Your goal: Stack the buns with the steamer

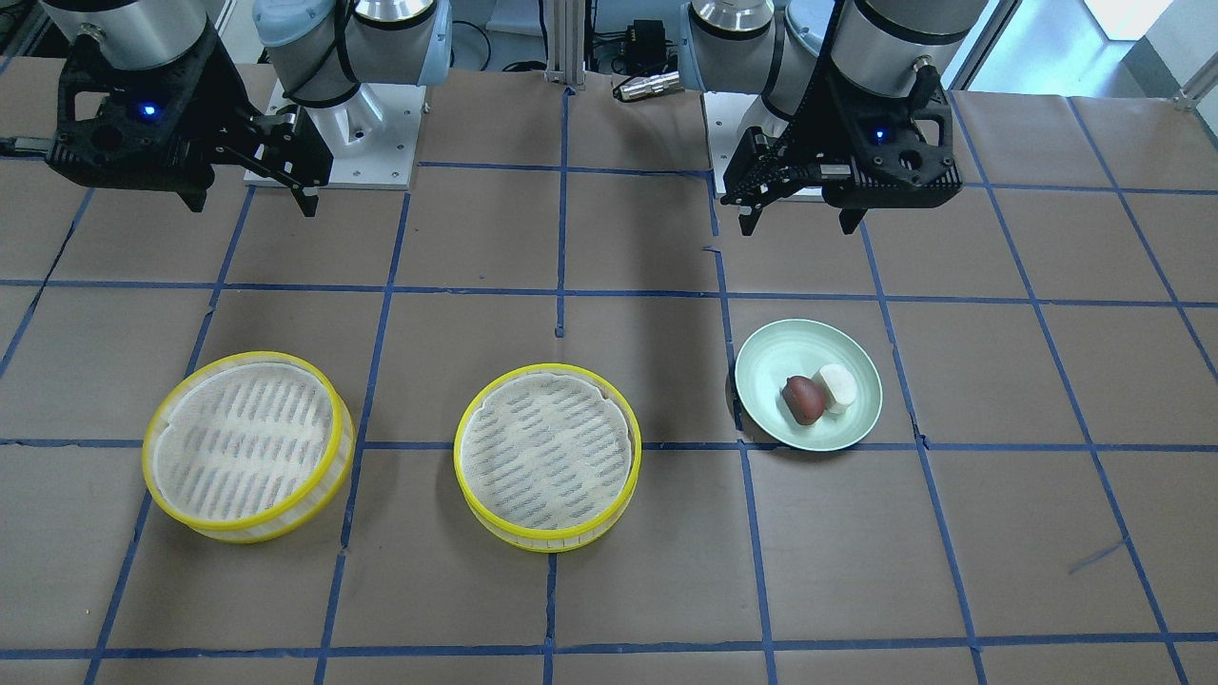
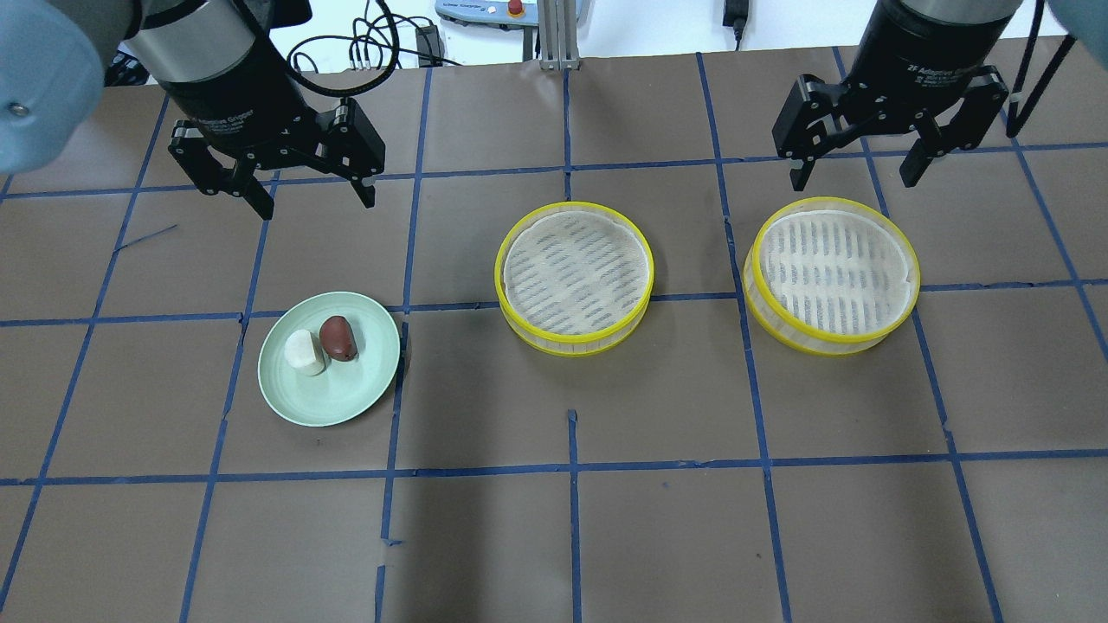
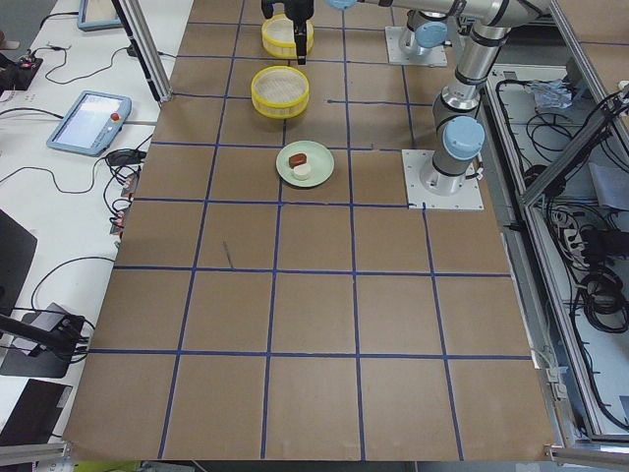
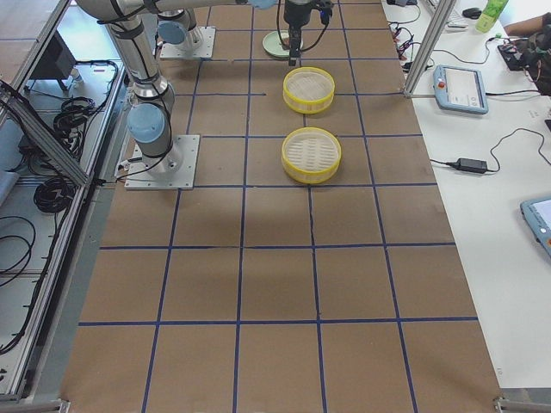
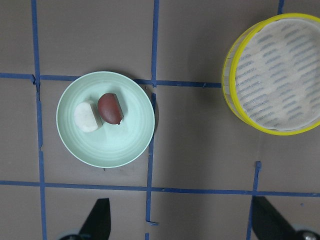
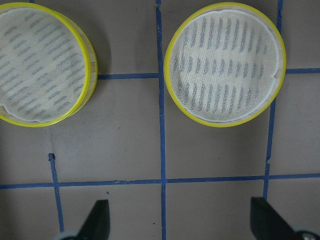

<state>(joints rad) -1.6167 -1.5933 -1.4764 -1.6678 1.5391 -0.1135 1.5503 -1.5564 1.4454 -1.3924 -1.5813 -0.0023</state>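
A white half-round bun [image 2: 305, 353] and a dark reddish-brown oval bun [image 2: 338, 337] lie side by side on a pale green plate [image 2: 348, 394]; both also show in the left wrist view, white [image 5: 88, 116] and brown [image 5: 110, 108]. Two yellow-rimmed steamer trays with white mesh floors stand empty: one mid-table [image 2: 575, 277], one to its right [image 2: 832, 274]. My left gripper [image 2: 312, 195] hangs open and empty above the table behind the plate. My right gripper [image 2: 855, 173] hangs open and empty behind the right tray.
The table is covered in brown paper with a blue tape grid. Both arm bases [image 1: 333, 143] stand at the robot's edge. Tablets and cables [image 3: 88, 118] lie on the side bench beyond the table.
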